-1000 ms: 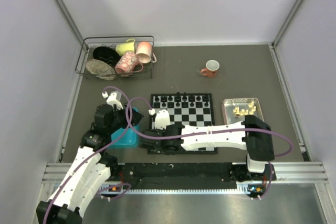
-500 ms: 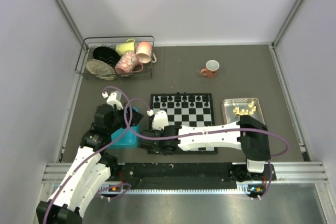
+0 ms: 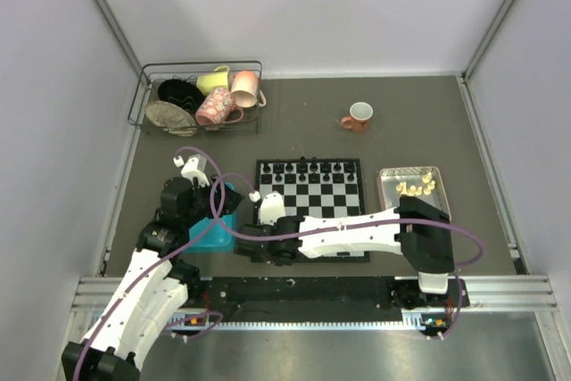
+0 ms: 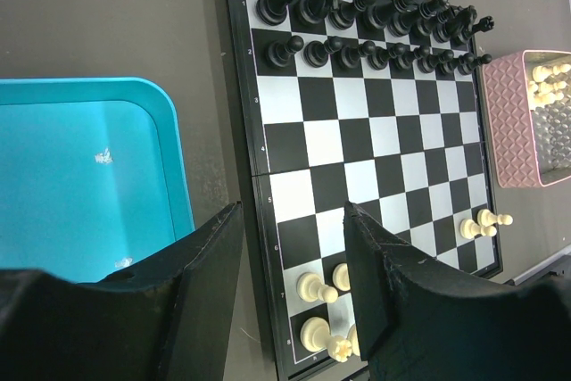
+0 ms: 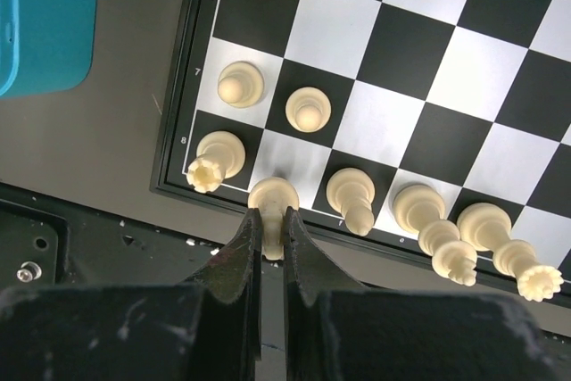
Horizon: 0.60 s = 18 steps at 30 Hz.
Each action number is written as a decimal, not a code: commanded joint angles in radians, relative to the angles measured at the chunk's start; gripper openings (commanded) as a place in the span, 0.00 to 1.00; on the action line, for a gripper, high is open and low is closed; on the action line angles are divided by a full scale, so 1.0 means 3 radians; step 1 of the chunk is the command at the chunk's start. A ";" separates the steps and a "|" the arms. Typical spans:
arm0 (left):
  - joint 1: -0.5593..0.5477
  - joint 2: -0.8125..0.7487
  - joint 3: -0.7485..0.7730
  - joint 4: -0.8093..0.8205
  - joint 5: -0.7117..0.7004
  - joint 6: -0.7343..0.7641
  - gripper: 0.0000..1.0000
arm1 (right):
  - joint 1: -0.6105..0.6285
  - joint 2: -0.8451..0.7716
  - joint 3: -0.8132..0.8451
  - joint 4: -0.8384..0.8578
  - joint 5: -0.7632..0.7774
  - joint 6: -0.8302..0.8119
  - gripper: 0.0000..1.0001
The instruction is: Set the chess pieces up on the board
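Right jaws clamp a cream chess piece [image 5: 272,195] standing on the board's [image 5: 403,58] near edge row, second square from the left corner. Left jaws hang open above the blue tray [image 4: 80,185] and the board's left border.

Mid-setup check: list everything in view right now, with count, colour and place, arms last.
Table: one, dark grey, under everything.
Board: one, black-and-white, centre.
Black pieces: about sixteen, in two rows at the board's far edge.
White pieces: at least nine, cream, on the board's near rows; more in the pink tray.
Pink tray: one, right of the board.
Blue tray: one, left of the board.
Basket: one, black wire, far left.
Mugs and dishes: about five, mixed colours, in the basket.
Red mug: one, beyond the board.
Left arm: white, jaws open above the blue tray's right edge.
Right arm: white, jaws shut on a white piece in the board's near row.
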 commanded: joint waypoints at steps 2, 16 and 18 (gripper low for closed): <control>0.0019 0.0020 0.0013 0.0097 0.0042 0.0051 0.54 | -0.0041 0.0041 -0.0033 0.0060 0.0037 0.0039 0.00; 0.0019 0.0005 0.0008 0.0092 0.0032 0.0051 0.54 | -0.0103 0.0087 -0.0079 0.0122 0.0042 -0.0012 0.00; 0.0019 0.0010 0.0008 0.0097 0.0032 0.0056 0.54 | -0.0108 0.0087 -0.0094 0.0127 0.0037 -0.0017 0.00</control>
